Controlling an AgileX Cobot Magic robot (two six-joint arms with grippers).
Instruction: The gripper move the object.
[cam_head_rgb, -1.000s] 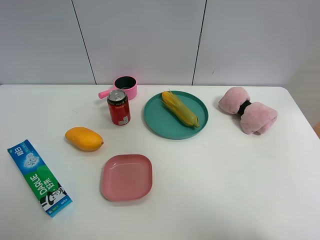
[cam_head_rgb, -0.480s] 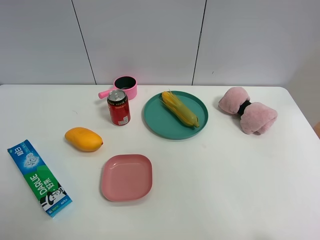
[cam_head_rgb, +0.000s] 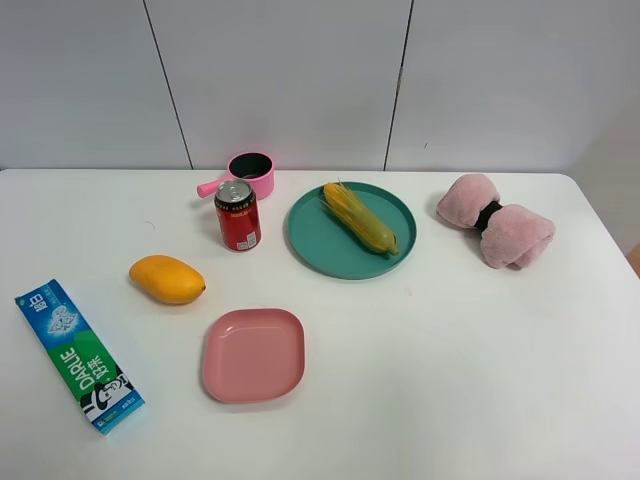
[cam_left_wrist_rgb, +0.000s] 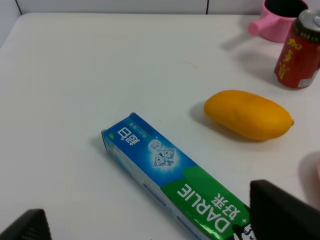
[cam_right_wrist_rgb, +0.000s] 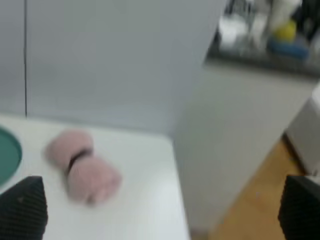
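Exterior high: mango (cam_head_rgb: 167, 278) lies between soda can (cam_head_rgb: 238, 215) and toothpaste box (cam_head_rgb: 79, 355).

A smooth, waxy-skinned mango (cam_head_rgb: 167, 278) lies on a matt white table (cam_head_rgb: 450, 350) beside a glossy printed cardboard toothpaste box (cam_head_rgb: 79, 355) and a shiny metal soda can (cam_head_rgb: 238, 215). The pink square plate (cam_head_rgb: 254, 354) and the teal round plate (cam_head_rgb: 352, 230) look like smooth, matt plastic, as does the small pink pot (cam_head_rgb: 244, 174). The pink bow-shaped toy (cam_head_rgb: 496, 221) is soft, fuzzy plush cloth, and the corn cob (cam_head_rgb: 359, 217) shows bumpy kernels in a fibrous husk.
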